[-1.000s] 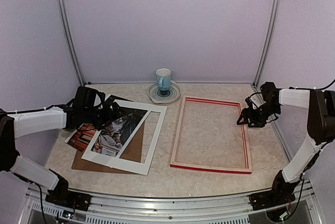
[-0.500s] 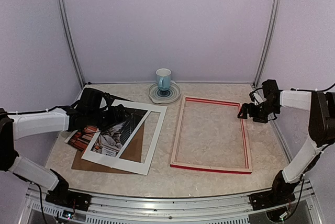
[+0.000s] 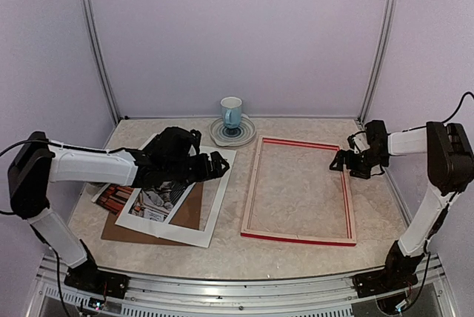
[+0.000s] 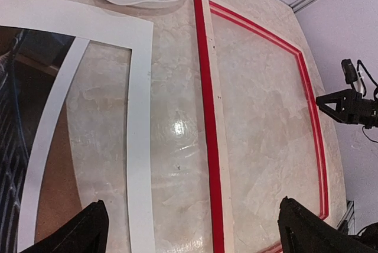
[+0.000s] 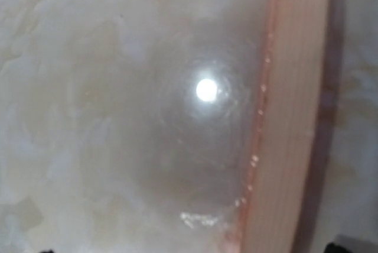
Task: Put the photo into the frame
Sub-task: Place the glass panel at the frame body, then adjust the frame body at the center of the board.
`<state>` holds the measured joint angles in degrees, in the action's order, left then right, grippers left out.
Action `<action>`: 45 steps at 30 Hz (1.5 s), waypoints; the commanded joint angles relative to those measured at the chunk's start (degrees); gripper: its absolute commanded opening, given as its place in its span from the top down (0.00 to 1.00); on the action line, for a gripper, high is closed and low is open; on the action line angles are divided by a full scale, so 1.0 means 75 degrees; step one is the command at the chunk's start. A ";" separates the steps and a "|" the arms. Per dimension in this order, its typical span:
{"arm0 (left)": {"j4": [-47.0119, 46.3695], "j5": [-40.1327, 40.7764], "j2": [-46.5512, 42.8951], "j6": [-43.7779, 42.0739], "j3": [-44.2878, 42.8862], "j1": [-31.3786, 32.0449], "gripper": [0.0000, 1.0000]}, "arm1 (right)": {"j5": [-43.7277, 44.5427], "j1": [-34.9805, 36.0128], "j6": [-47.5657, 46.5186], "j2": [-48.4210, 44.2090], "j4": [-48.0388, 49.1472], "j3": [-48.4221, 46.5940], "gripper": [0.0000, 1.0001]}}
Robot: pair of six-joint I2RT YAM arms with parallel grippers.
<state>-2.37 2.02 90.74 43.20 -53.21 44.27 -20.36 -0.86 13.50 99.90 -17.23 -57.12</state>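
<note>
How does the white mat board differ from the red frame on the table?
The mat board is flat white card; the frame is pale wood edged red. The mat board lies askew over the photo and brown board; the frame sits alone on bare table. Both are open rectangles.

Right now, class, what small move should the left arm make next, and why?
Probably move the open left hand right, past the white windowed mat board, and lower it to the frame's left side: the mat board lies over the glossy cat photo, while the red-edged wooden frame sits empty.
</note>
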 commanded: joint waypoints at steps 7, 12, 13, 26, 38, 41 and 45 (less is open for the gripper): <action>-0.0221 0.0083 0.2166 -0.0131 -0.1372 0.0742 0.01 | -0.0456 0.0065 0.0220 0.0476 0.0536 -0.0237 0.01; -0.0281 -0.0214 0.2617 -0.0289 -0.1808 0.1029 0.01 | -0.0492 0.0067 0.0197 0.0456 0.0643 -0.0271 0.01; -0.0281 -0.0222 0.2675 -0.0323 -0.1852 0.1079 0.01 | -0.0531 0.0065 0.0222 0.0461 0.0669 -0.0282 0.01; -0.0300 -0.0965 0.3161 -0.0464 -0.1985 0.1351 0.01 | -0.0989 0.0078 0.0390 0.0648 0.0827 -0.0526 0.01; -0.0443 -0.1496 0.2913 -0.0336 -0.1683 0.1455 0.01 | -0.1301 0.0297 0.0383 0.0795 0.0902 -0.0733 0.01; -0.0435 -0.1532 0.2796 -0.0319 -0.1555 0.1491 0.01 | -0.1311 0.0386 0.0379 0.0799 0.0902 -0.0742 0.01; -0.0497 -0.1539 0.2648 -0.0290 -0.1346 0.1498 0.01 | -0.1306 0.0437 0.0376 0.0799 0.0887 -0.0704 0.01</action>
<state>-5.17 -8.67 113.43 40.71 -64.99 55.11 -26.98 0.34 16.21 105.21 -12.08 -61.25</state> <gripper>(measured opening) 0.989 0.992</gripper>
